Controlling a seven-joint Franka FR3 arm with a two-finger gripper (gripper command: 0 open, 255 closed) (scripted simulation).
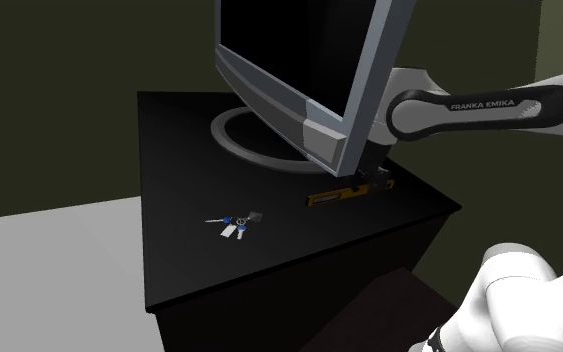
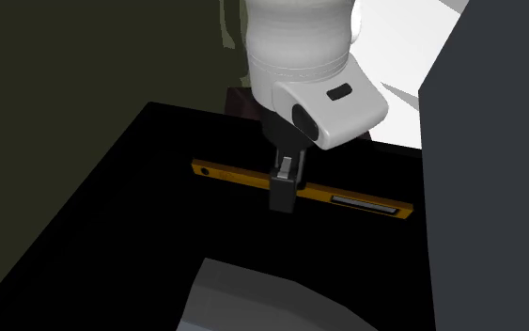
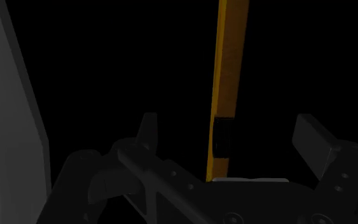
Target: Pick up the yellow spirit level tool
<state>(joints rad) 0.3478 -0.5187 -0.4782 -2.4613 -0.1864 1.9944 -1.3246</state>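
Note:
The yellow spirit level (image 1: 341, 194) lies flat on the black cabinet top (image 1: 184, 150), just in front of the monitor's lower corner. In the second exterior view the spirit level (image 2: 347, 200) runs across the top, and my gripper (image 2: 284, 188) hangs straight over its middle. In the wrist view the spirit level (image 3: 229, 57) passes between the two black fingers (image 3: 147, 130), which stand wide apart and do not touch it. The gripper (image 3: 230, 135) is open and holds nothing. From the shoulder, the monitor's corner partly hides the gripper (image 1: 378, 178).
A large grey monitor (image 1: 309, 70) on a round base (image 1: 247, 135) stands right behind the level, close to the hand. A bunch of keys (image 1: 234, 224) lies further toward the shoulder view's left. The cabinet's front edge is just beyond the level.

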